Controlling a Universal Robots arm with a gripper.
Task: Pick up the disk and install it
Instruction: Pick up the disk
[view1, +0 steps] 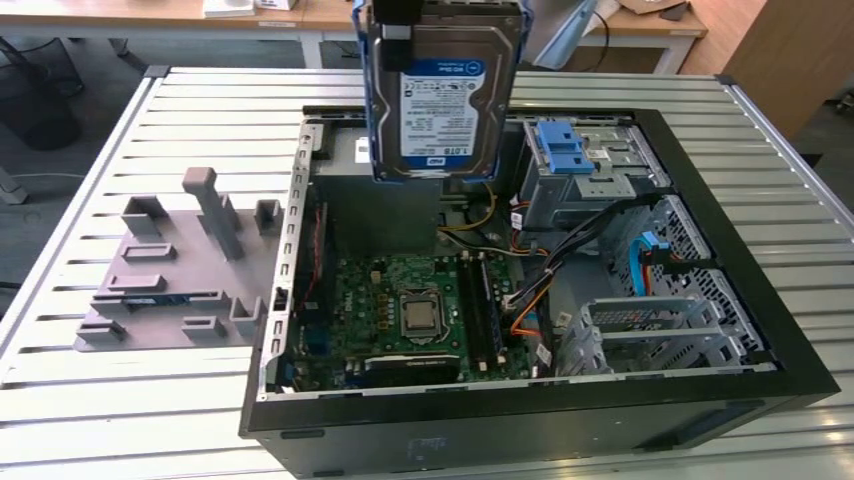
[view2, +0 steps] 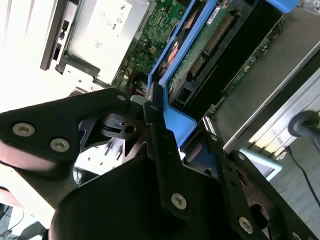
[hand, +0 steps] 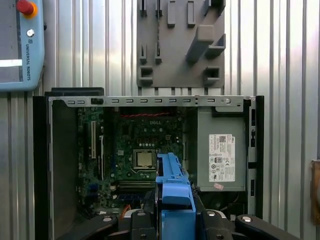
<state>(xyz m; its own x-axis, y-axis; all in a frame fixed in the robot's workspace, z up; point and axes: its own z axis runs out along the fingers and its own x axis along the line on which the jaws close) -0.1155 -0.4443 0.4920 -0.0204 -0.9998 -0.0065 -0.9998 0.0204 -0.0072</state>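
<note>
Gripper (view2: 177, 122) clamps the disk (view1: 441, 100) by its blue frame, upright above the open computer case (view1: 534, 435); exterior view shows its label, second wrist view its circuit-board underside.

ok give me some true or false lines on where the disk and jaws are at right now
1. The disk hangs above the open computer case, not yet seated in it. True.
2. The jaws are open and clear of the disk. False: they are shut on its blue frame.
3. The grey fixture lies at the exterior view's right of the case. False: it lies on the table at the exterior view's left of the case.
4. The disk's label faces the exterior camera. True.
5. The power supply sits outside the case. False: it sits inside the case, beside the motherboard.
</note>
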